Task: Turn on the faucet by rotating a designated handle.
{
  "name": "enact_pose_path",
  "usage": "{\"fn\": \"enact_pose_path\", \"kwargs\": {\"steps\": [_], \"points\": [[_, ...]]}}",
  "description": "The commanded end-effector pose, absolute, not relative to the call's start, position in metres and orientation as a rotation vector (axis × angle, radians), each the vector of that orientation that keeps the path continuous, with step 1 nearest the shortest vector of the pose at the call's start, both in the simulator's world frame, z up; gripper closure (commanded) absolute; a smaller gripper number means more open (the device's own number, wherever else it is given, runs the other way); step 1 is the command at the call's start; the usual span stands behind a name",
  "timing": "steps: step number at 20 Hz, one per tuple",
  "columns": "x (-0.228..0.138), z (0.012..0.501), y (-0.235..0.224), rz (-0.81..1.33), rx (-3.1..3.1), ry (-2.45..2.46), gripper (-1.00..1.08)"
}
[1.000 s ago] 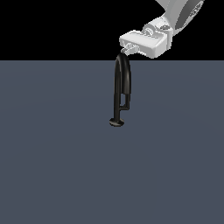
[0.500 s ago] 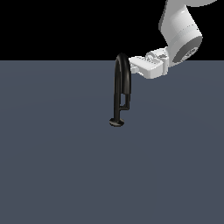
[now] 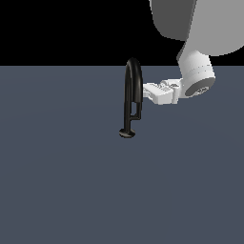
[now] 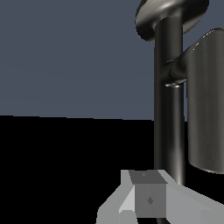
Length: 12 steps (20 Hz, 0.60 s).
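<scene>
The faucet (image 3: 132, 97) stands upright on its small disc foot on the grey counter (image 3: 57, 181), and everything here is placed against it. Over the last second the pincer (image 3: 147, 90) has dropped from above and to the exterior view's right of the arch down to the level of the faucet's upper half, and its tip has shifted slightly to that view's right: its white tip now sits just beside the shorter leg, on the exterior view's right, and may be touching it, though that view cannot settle contact. The handle (image 3: 138, 107), the short thin bar that forms a small loop with that shorter leg, lies just below the tip. In my judgement the approach is nearly over and the turning itself has not begun, since the faucet stands as it did a second ago. Whether the fingers are apart or together I cannot tell; the wrist view shows only a grey block of the pincer (image 4: 148, 201) low in front of the black column (image 4: 168, 100), with a broad dark surface close beside it. The counter around the foot is open on every side, so a sideways sweep has room. The tight spot is the narrow loop itself, where the tip could slip onto the tall spout instead.
</scene>
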<state>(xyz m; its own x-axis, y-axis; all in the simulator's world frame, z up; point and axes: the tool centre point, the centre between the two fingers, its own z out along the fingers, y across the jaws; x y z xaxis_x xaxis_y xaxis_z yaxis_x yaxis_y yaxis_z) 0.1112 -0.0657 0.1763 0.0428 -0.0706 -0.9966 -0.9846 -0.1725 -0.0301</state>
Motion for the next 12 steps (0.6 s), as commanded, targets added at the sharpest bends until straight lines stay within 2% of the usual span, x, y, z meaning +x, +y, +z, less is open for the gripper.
{"fn": "enact_pose_path", "kwargs": {"steps": [1,12], "points": [[0.114,0.163,-0.065,1.288,-1.351,1.166,1.08],[0.116,0.142,-0.064,1.313,-1.265,1.191,1.08]]}}
